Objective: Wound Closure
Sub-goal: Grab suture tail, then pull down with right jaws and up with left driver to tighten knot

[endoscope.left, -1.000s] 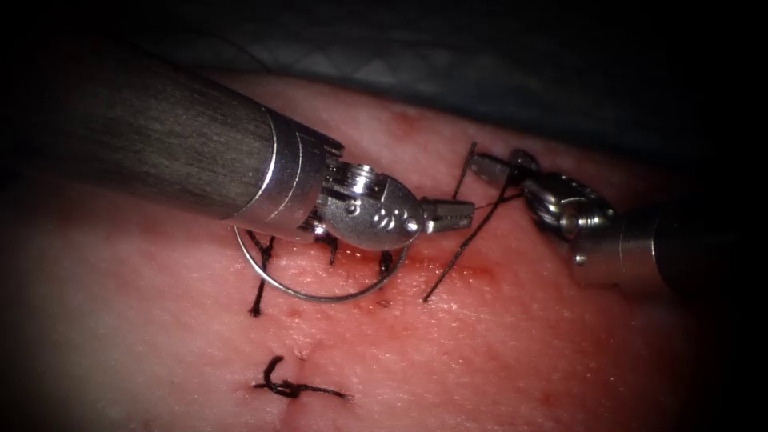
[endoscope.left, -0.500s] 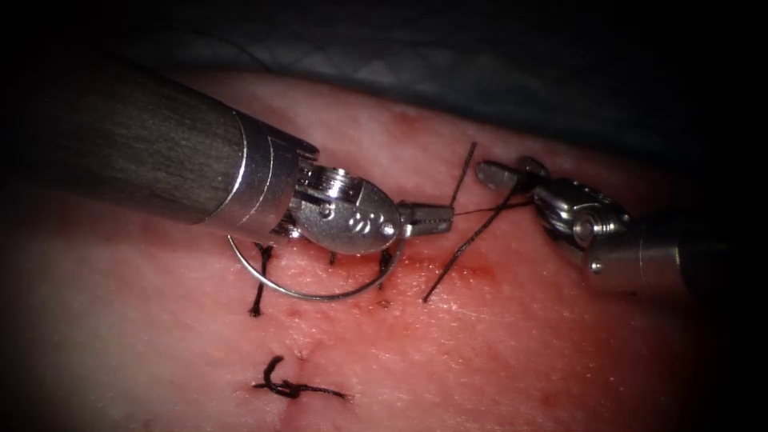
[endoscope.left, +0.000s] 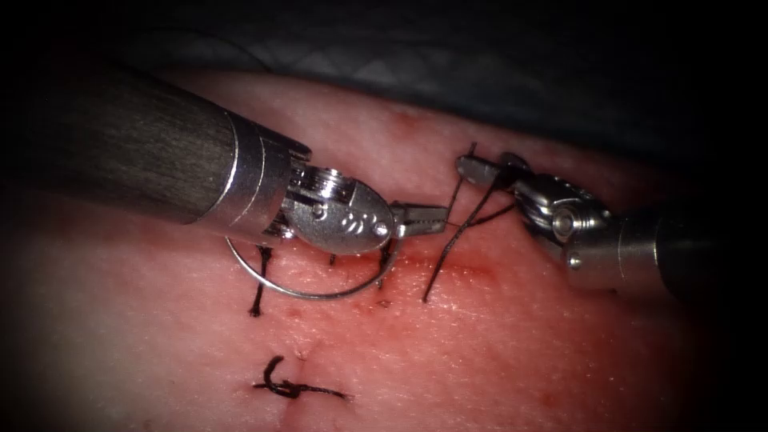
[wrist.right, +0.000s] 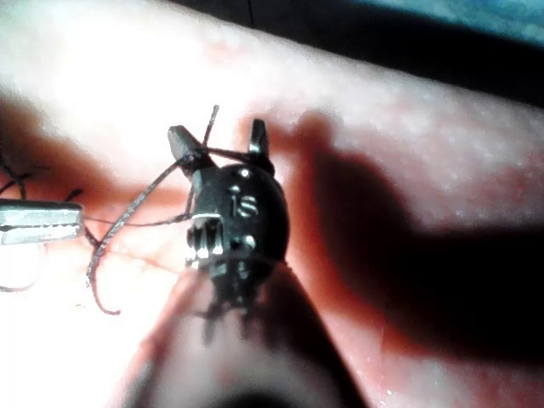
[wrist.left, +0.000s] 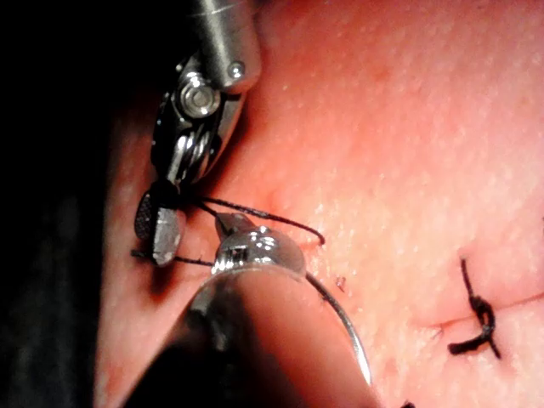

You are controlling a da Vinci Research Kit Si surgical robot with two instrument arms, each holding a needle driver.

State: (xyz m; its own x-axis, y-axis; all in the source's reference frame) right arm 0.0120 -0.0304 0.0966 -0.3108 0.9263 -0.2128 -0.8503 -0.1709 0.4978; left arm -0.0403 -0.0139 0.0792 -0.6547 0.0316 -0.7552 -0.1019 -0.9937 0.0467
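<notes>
Beside the cut, left end effector (endoscope.left: 432, 218) grips thread (endoscope.left: 448, 248); needle (endoscope.left: 304, 290) lies free.

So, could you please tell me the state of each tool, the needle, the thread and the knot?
Left tool: jaws shut on the thread.
Right tool: jaws open, thread crossing between them.
Needle: held by neither tool, lying on the tissue, its ends hidden under the left tool.
Knot: not yet tied.
</notes>
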